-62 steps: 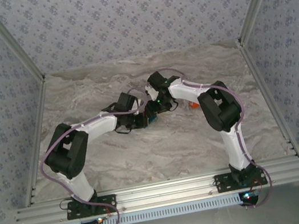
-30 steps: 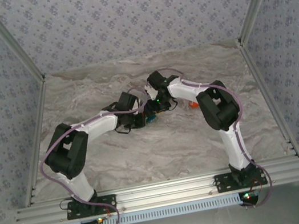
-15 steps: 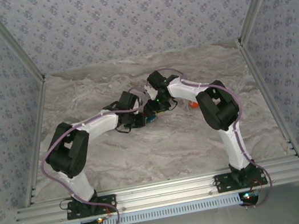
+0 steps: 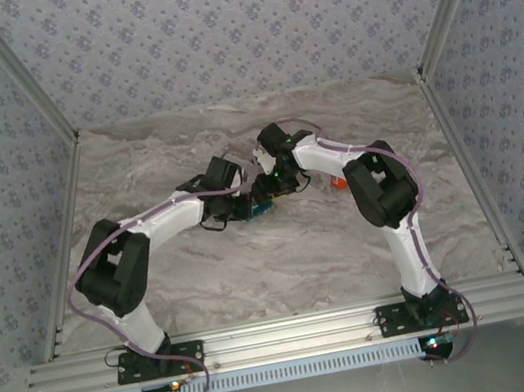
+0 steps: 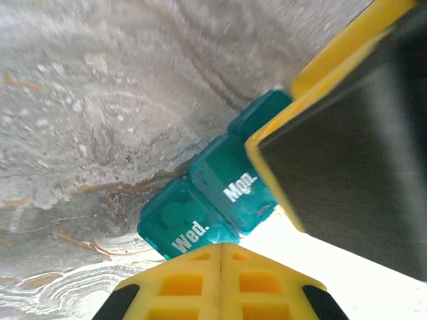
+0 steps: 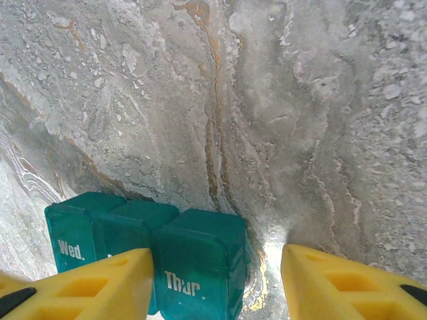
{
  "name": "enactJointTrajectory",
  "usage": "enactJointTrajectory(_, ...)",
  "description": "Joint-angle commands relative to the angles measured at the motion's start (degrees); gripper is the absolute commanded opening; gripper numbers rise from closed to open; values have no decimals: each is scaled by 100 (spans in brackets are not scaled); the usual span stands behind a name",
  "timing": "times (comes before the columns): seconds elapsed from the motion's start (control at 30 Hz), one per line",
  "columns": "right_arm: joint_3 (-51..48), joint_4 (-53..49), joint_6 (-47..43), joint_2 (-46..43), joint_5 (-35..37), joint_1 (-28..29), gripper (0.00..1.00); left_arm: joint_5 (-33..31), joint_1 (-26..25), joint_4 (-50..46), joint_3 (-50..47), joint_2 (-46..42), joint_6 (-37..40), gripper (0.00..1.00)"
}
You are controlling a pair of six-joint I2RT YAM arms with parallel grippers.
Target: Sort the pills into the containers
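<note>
My two arms meet over the far middle of the marble-patterned table point(image 4: 256, 278), and the teal pill box point(image 4: 263, 211) lies flat on it between my wrists. My left gripper point(image 5: 221, 250) has its yellow fingers pressed together, with the tips just beside the lid marked Wed., which is next to the one marked Mon. My right gripper point(image 6: 217, 263) stands spread around the box's end compartment, marked Thur. There one finger point(image 6: 100, 283) overlaps the box's side, perhaps touching it, while the other stands apart from it over bare table. A small orange item point(image 4: 339, 183) sits just right of my right gripper.
</note>
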Motion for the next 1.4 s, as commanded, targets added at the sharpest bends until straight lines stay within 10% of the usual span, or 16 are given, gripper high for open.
enactJointTrajectory(0.0, 259, -394, 42, 93, 104, -44, 55, -202, 20, -30, 265, -543, 158, 5)
enactJointTrajectory(0.47, 1482, -1080, 86, -669, 38, -369, 62, -1242, 423, 308, 10, -2200, 397, 34)
enactJointTrajectory(0.57, 1469, -1058, 141, -1047, 36, -524, 67, -1373, 611, 294, -85, -2504, 431, 52)
enactJointTrajectory(0.67, 1233, -843, 220, -1588, 76, -734, 76, -1607, 771, 216, -141, -2814, 528, 98)
enactJointTrajectory(0.8, 596, -367, 462, -2498, 290, -1115, 99, -2015, 975, 177, -234, -3213, 731, 98)
enactJointTrajectory(1.37, -2854, 1515, 925, -5371, 2980, -3260, 99, -3290, 1599, 2202, -2383, -4992, 2123, 98)
